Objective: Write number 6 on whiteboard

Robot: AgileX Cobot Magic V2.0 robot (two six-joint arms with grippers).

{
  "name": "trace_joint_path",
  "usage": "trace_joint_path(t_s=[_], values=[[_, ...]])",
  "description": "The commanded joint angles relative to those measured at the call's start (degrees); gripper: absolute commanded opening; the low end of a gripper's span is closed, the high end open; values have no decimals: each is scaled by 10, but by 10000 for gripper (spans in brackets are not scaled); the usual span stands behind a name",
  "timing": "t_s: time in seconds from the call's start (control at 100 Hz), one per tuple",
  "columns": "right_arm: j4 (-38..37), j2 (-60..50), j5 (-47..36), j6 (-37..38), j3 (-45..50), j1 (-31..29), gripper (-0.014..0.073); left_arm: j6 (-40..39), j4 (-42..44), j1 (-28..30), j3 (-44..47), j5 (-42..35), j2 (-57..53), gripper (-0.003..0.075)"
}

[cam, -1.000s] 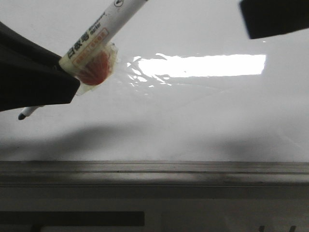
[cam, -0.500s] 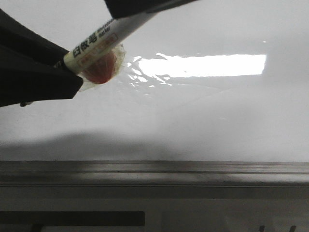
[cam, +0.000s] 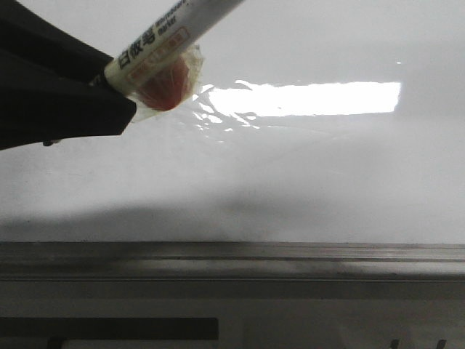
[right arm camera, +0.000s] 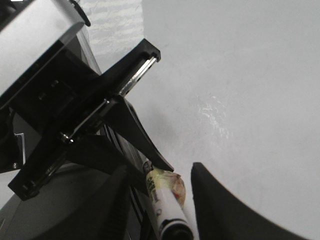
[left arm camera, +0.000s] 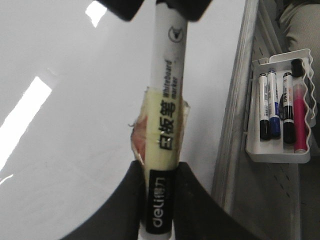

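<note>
Left gripper (left arm camera: 160, 200) jaws clenched on marker (left arm camera: 167, 120), over bare whiteboard (cam: 305, 182); no number 6 visible. Right gripper (right arm camera: 167, 200) jaws spread around marker's far end. Left wrist view only: tray (left arm camera: 280, 155) of spare markers (left arm camera: 280, 107) beyond grey rail (left arm camera: 237, 115).

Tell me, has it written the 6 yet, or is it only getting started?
Only starting. The whiteboard shows no ink in any view. Done so far: the left gripper is clamped on the marker. In hand: the right gripper sits around the marker's far end, possibly at the cap, jaws not visibly closed. Left: drawing the whole 6.
</note>
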Motion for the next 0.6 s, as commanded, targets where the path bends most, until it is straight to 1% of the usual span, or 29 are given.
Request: trace_joint_path(t_s=[0.0, 0.12, 0.27, 0.59], values=[[-18, 1, -47, -9, -19, -3, 264, -2, 4, -4, -15, -48, -8, -19], [-22, 3, -41, -9, -19, -15, 264, -2, 4, -4, -15, -58, -8, -19], [-20, 3, -9, -9, -19, -41, 264, -2, 4, -4, -15, -84, -8, -19], [18, 13, 16, -9, -19, -39, 260, -2, 4, -4, -15, -79, -6, -19]])
